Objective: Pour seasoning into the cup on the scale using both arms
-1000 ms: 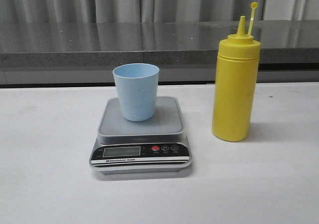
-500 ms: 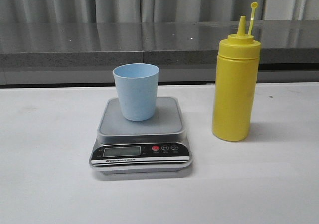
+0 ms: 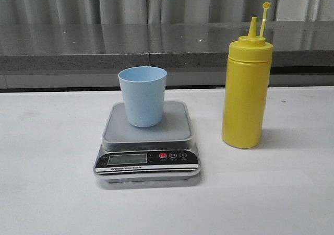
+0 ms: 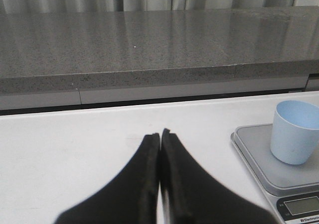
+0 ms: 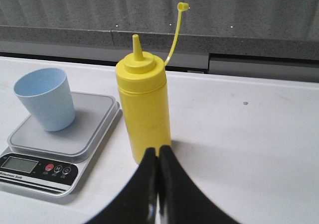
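Seasoning stands upright on the table, right of the scale bearing the cup. Nothing has moved since before; both jaws stay pressed together, so pouring is not begun.

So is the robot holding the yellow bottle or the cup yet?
No, nothing is held. The left gripper and right gripper are both shut and empty. The bottle stands alone; the cup sits on the scale.
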Controlling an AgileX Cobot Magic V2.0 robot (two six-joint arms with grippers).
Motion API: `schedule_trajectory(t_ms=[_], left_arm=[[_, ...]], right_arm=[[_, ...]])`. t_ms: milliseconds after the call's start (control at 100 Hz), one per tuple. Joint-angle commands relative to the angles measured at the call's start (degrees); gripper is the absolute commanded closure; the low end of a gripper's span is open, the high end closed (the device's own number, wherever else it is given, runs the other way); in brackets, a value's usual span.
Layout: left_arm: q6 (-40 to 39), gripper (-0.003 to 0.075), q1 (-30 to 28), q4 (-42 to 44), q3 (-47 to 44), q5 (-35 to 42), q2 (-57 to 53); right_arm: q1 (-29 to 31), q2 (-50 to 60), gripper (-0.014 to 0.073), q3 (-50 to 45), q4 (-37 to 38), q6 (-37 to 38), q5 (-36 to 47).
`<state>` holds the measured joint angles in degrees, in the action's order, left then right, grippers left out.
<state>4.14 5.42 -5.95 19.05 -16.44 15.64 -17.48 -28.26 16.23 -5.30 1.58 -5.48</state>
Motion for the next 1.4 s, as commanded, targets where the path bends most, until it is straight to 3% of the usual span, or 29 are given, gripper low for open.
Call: schedule_trajectory(t_ms=[0, 360, 670, 920, 1390], left_arm=[[-0.6, 0.074, -0.1, -0.5, 1.5, 4.4, 0.4], [-0.6, 0.074, -0.1, -0.5, 1.5, 4.4, 0.4], [-0.6, 0.074, -0.1, -0.5, 1.5, 4.4, 0.4], [-0.6, 0.074, -0.1, -0.5, 1.5, 4.4, 0.4], [-0.6, 0.074, -0.1, -0.5, 1.5, 4.6, 0.4]], right_arm=[[0.3, 0.1, 0.0661, 2.0, 0.1, -0.3, 3.7], [1.1, 8.8, 0.0661, -0.4, 5.3, -0.3, 3.2], [10.9, 21.3, 0.0661, -6.8, 5.3, -0.3, 3.3], [15.6, 30.2, 0.0661, -11.2, 5.3, -0.3, 3.3], [16.3, 30.0, 0.0661, -16.6, 5.6, -0.3, 3.0]])
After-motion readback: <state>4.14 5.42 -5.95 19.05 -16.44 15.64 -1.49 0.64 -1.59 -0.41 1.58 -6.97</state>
